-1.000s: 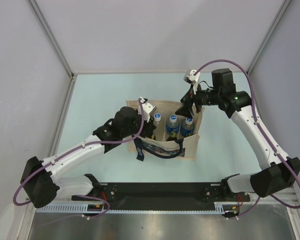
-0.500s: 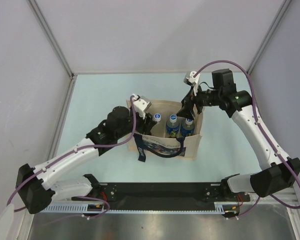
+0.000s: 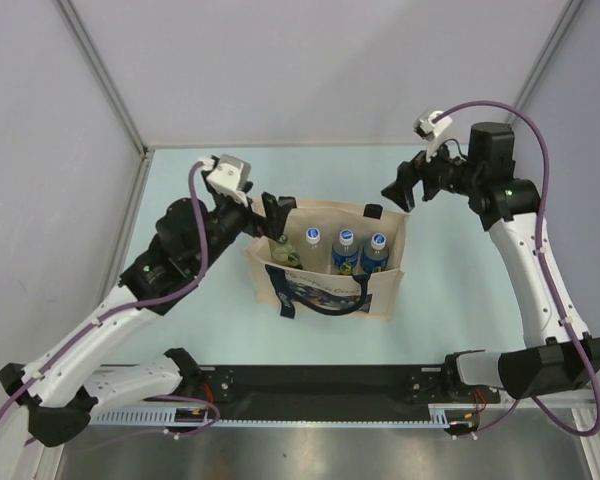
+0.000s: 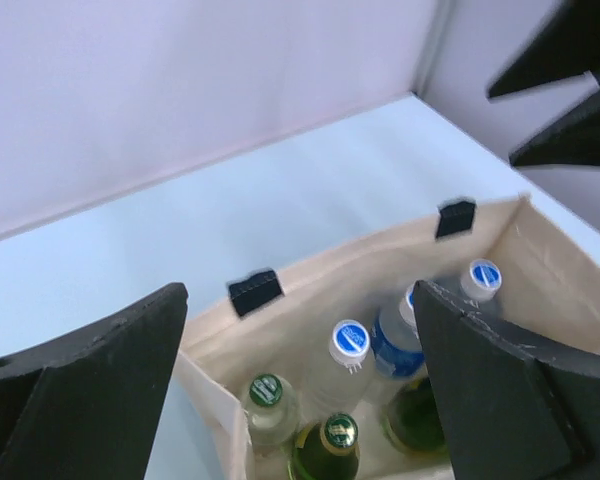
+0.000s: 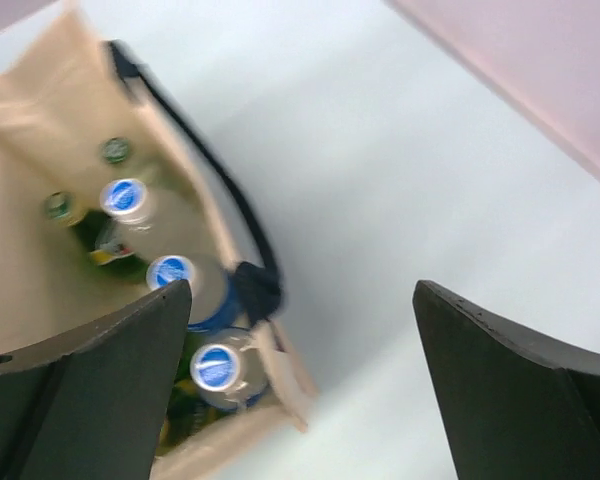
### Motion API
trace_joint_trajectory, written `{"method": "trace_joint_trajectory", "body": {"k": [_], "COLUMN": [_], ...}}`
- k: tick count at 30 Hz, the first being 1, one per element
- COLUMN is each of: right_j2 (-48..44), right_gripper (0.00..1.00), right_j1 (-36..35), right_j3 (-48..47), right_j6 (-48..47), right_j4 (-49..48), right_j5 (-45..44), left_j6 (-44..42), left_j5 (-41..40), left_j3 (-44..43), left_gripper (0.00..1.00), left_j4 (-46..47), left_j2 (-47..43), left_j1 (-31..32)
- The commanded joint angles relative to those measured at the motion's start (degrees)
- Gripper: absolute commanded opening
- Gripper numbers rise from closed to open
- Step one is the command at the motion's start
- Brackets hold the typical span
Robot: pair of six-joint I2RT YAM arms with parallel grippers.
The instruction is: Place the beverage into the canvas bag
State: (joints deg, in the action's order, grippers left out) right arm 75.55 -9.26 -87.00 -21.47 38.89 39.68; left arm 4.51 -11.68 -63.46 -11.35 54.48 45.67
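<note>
Hovering with jaws spread wide and nothing held, the left pincer sits at ten o'clock of the canvas bag, near its rim. The bag stands upright mid-table, mouth open. Two green-capped bottles stand toward its nine o'clock end, beside a row of three blue-capped bottles. At one o'clock, the right pincer gapes, released, apart from the bag.

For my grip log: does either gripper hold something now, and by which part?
Nothing is held. The left gripper and right gripper are open, with nothing between their fingers; the bottles stand in the bag.
</note>
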Motion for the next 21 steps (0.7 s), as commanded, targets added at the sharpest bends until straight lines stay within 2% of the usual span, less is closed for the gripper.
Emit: {"method": "trace_joint_trajectory", "body": {"k": [1, 3, 5, 6, 7, 12, 21], "right_j2": [-5.05, -5.93, -6.11, -6.20, -6.29, -7.78, -9.02], "right_gripper": [1.00, 1.00, 1.00, 1.00, 1.00, 1.00, 1.00], "right_j1": [5.02, 7.49, 11.08, 11.71, 12.24, 12.86, 12.86], "right_j3": [3.85, 5.34, 5.00, 4.91, 4.91, 6.32, 5.53], "right_j6": [8.36, 13.27, 15.31, 18.02, 18.83, 18.49, 17.96], "right_j4": [-10.22, -14.71, -16.21, -16.74, -17.18, -20.00, -17.62], "right_j5": [-16.27, -23.03, -25.78, -30.15, -33.15, -49.50, -52.16], "left_j6": [4.88, 7.34, 8.23, 9.01, 9.20, 8.67, 8.93], "left_j5": [-9.05, -9.76, -9.41, -9.06, -8.71, -8.71, -8.09], "left_j3": [-10.17, -13.51, -13.88, -13.36, -12.92, -10.46, -6.24], "left_gripper": [1.00, 1.00, 1.00, 1.00, 1.00, 1.00, 1.00], "left_j4": [-9.88, -12.98, -15.01, -15.36, -15.45, -16.86, -17.56], "left_j2": [0.80, 1.86, 0.90, 0.37, -0.24, -4.54, -7.63], "left_j1": [-3.72, -6.63, -11.46, -13.22, -16.11, -21.06, -22.55]}}
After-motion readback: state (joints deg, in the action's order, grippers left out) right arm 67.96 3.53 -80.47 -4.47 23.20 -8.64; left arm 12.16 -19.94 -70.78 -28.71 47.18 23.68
